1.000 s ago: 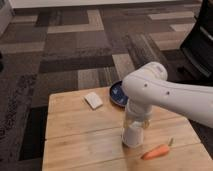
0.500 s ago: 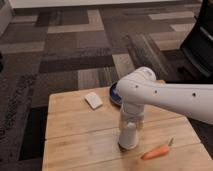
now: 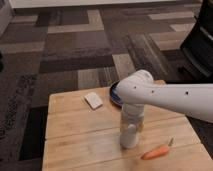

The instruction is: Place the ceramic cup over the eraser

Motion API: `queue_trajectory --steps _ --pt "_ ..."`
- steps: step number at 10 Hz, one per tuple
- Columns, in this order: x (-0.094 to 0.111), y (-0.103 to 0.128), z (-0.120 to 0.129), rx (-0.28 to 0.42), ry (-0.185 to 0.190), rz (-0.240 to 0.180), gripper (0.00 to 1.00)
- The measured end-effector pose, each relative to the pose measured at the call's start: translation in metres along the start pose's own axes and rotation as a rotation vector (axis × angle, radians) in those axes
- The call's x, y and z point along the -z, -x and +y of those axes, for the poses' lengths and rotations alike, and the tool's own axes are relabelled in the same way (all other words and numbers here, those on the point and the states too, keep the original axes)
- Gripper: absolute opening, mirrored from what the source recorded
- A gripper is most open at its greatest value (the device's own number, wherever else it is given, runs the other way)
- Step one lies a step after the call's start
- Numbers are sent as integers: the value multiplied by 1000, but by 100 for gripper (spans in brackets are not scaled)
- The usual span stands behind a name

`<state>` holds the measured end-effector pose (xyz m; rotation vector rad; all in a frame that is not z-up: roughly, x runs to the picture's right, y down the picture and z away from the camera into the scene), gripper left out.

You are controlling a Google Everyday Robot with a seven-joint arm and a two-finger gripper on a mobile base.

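Now the arm's white wrist stands nearly upright over the wooden table [image 3: 75,145], and the gripper [image 3: 130,129] points straight down near the front middle of the boards. Compared with a second ago, the arm has swung a little to the left and sunk lower. The pale shape beneath the gripper now appears to sit on the wood instead of hanging just above it.

I take that shape for the ceramic cup [image 3: 128,141], directly under the gripper and in line with it. Where the gripper ends and the cup begins is hard to separate, so I cannot tell whether the gripper is clamped on the cup or not.

The eraser is visible on the table. It is the flat white block.

Behind the gripper and partly covered by the arm lies a dark blue bowl [image 3: 114,93]. The flat white block [image 3: 93,100] rests behind and to one side, well apart. A carrot [image 3: 155,151] lies in front on the other side, near but not touching.

So I cannot judge whether the cup is in the gripper's hold. What remains is getting the cup over the eraser without tipping it.
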<state>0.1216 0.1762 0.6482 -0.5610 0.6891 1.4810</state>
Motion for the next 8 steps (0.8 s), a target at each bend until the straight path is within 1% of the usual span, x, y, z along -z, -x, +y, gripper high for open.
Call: queue_trajectory --steps 1,2,3,4,5,8 --pt "0 0 0 0 0 0 30" --pt "0 0 0 0 0 0 50" --pt "0 0 0 0 0 0 58" --pt "0 0 0 -1 0 0 71" --pt "0 0 -1 -1 0 1 80" --pt "-1 0 -1 -2 0 2 80"
